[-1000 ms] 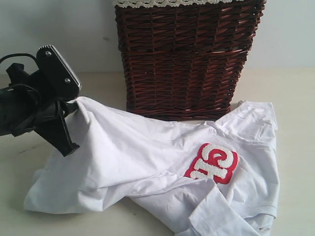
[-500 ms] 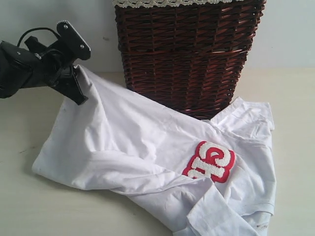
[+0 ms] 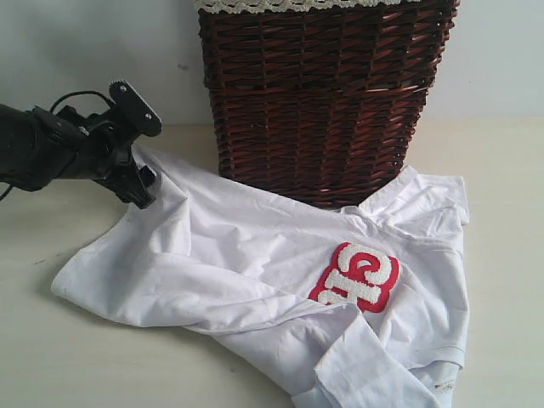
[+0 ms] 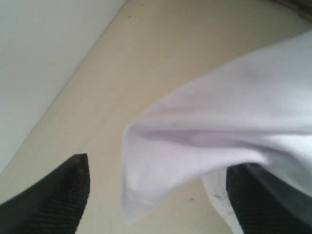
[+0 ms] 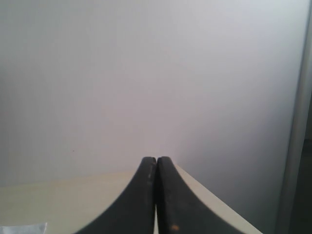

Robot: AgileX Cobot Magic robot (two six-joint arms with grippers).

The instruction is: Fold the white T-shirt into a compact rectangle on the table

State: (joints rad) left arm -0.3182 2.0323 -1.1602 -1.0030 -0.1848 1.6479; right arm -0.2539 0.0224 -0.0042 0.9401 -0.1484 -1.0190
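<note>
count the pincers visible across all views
2. The left pincer is open at a corner of the white T-shirt; the right pincer is shut, facing the wall, outside the exterior view.

Robot lab bench dressed up as a laundry corner, I'd say. Black robot arm (image 3: 42, 153) with a loose cable (image 3: 76, 93) looping off it reaches in over a plain beige table (image 3: 51, 357). Flat pale wall (image 3: 85, 51) right behind; the same kind of wall fills the right wrist view. Household props: a dark brown wicker basket (image 3: 314, 110) with cream lace trim (image 3: 280, 5), and a white T-shirt (image 3: 212, 246) crumpled on the table in front of it. Reads as a staged rig, not somebody's home.
</note>
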